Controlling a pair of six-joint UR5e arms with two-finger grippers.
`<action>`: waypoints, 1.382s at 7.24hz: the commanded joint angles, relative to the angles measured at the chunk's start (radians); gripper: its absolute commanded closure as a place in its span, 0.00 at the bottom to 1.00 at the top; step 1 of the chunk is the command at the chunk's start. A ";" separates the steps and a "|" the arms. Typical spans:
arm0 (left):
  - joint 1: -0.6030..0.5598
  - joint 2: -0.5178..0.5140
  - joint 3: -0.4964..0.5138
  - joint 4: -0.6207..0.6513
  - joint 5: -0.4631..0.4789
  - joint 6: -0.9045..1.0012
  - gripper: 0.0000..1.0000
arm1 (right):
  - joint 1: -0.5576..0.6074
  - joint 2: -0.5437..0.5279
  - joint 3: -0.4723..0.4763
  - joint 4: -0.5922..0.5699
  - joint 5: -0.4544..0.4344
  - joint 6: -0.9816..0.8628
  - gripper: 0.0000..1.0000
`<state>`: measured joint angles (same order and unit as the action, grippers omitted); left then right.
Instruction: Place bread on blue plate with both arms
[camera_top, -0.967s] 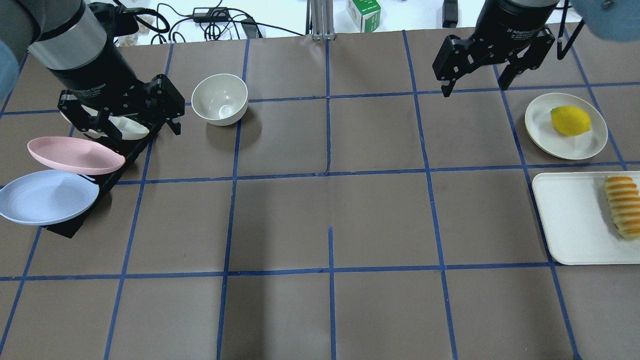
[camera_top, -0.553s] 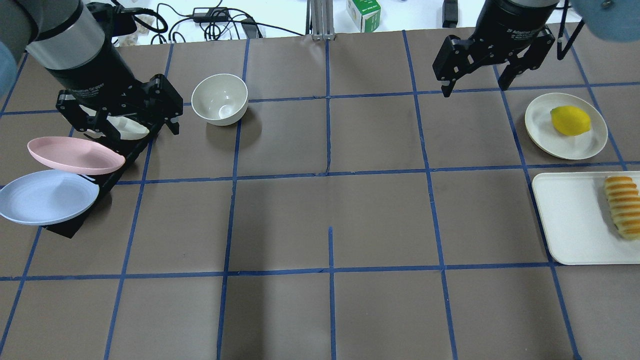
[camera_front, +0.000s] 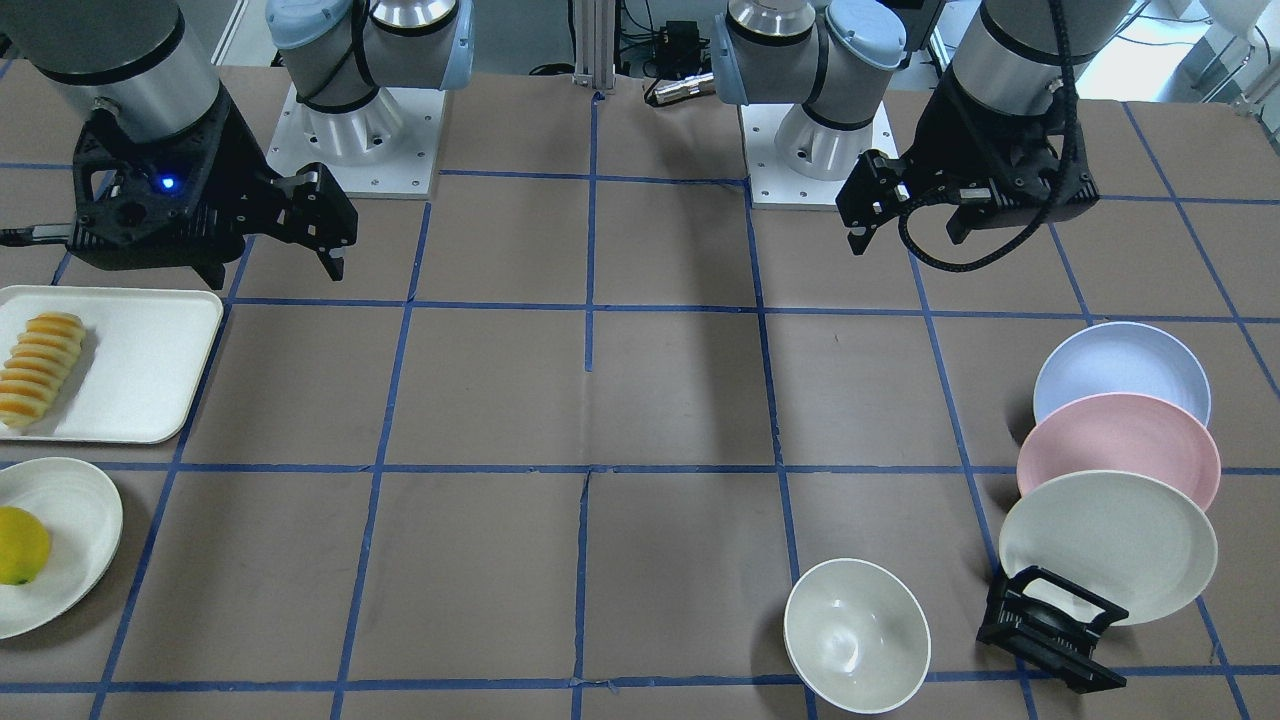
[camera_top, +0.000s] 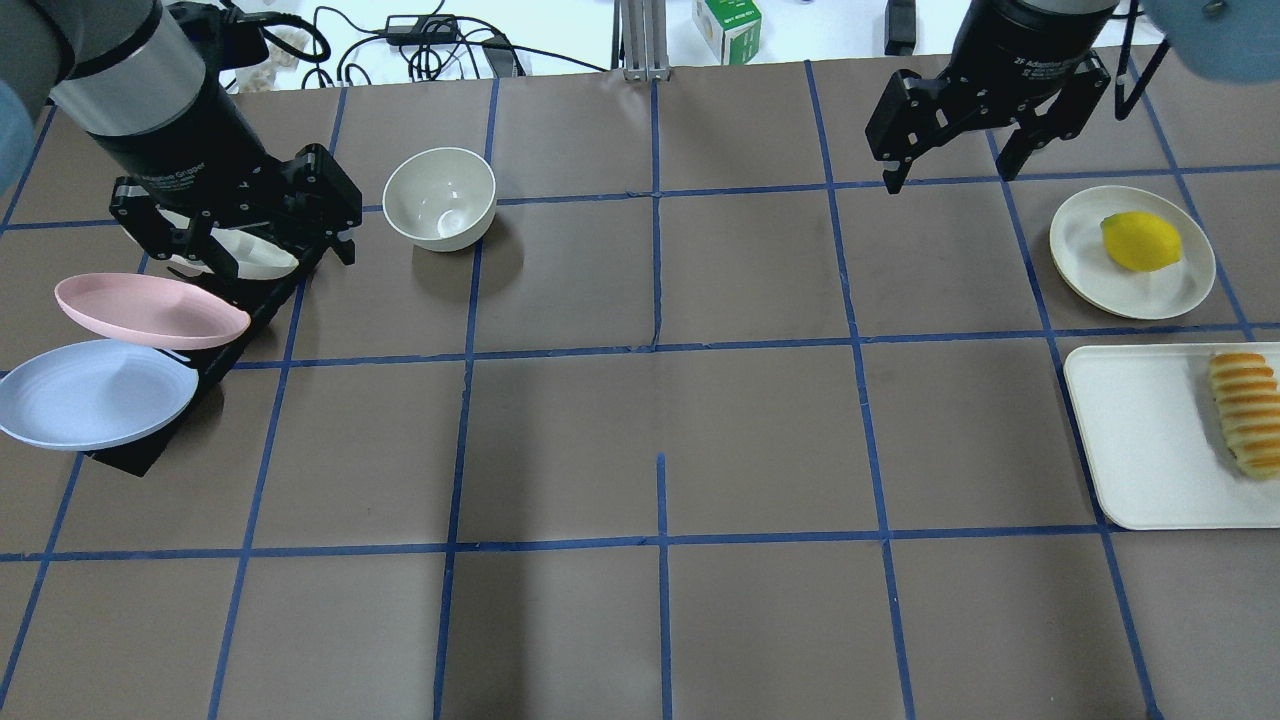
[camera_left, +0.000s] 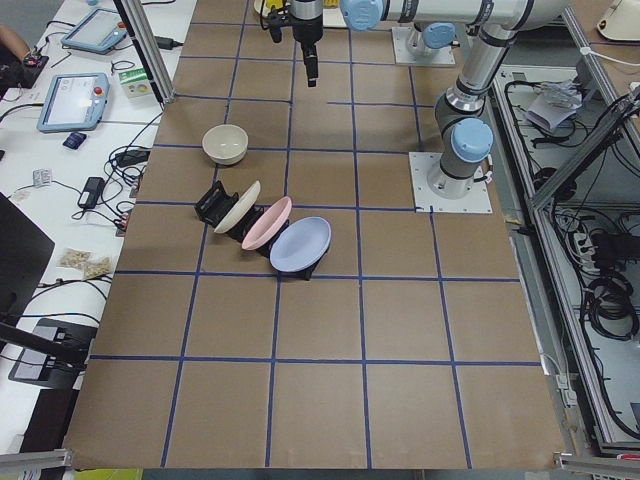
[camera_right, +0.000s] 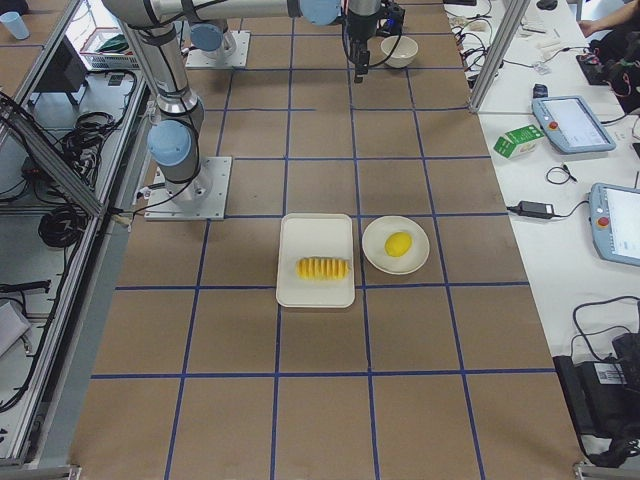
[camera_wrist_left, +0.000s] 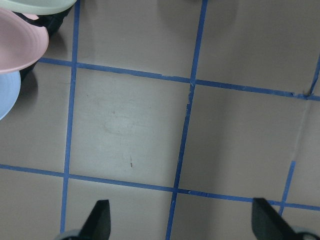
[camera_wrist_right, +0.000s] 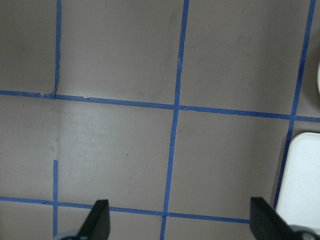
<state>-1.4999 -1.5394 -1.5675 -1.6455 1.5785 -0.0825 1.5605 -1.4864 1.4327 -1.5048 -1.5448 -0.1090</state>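
The bread (camera_top: 1245, 410) lies on a white tray (camera_top: 1140, 440) at the right edge; it also shows in the front view (camera_front: 40, 365) and the right exterior view (camera_right: 323, 268). The blue plate (camera_top: 95, 395) leans in a black rack (camera_top: 130, 455) at the left, lowest of three plates, and shows in the front view (camera_front: 1120, 370). My left gripper (camera_top: 275, 262) is open and empty, hovering high over bare table, on the near side and to the right of the rack. My right gripper (camera_top: 950, 178) is open and empty, high over the near side of the table, right of the middle, apart from the bread.
A pink plate (camera_top: 150, 310) and a cream-white plate (camera_front: 1105, 540) stand in the same rack. A white bowl (camera_top: 440, 195) stands right of the rack. A lemon (camera_top: 1140, 240) lies on a cream plate (camera_top: 1085, 260) beyond the tray.
My left gripper has hardly moved. The right gripper has barely moved. Both stay open.
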 joint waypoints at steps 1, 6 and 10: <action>0.004 -0.007 0.000 0.013 0.000 0.000 0.00 | 0.001 0.000 0.000 0.000 0.000 0.000 0.00; 0.321 -0.034 0.000 0.111 0.009 0.000 0.00 | 0.000 0.000 0.000 0.000 -0.001 0.000 0.00; 0.657 -0.117 0.003 0.168 0.017 0.352 0.00 | 0.001 0.000 0.002 0.000 -0.001 0.000 0.00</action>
<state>-0.9439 -1.6314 -1.5654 -1.5096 1.5962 0.1627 1.5611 -1.4864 1.4332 -1.5042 -1.5462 -0.1095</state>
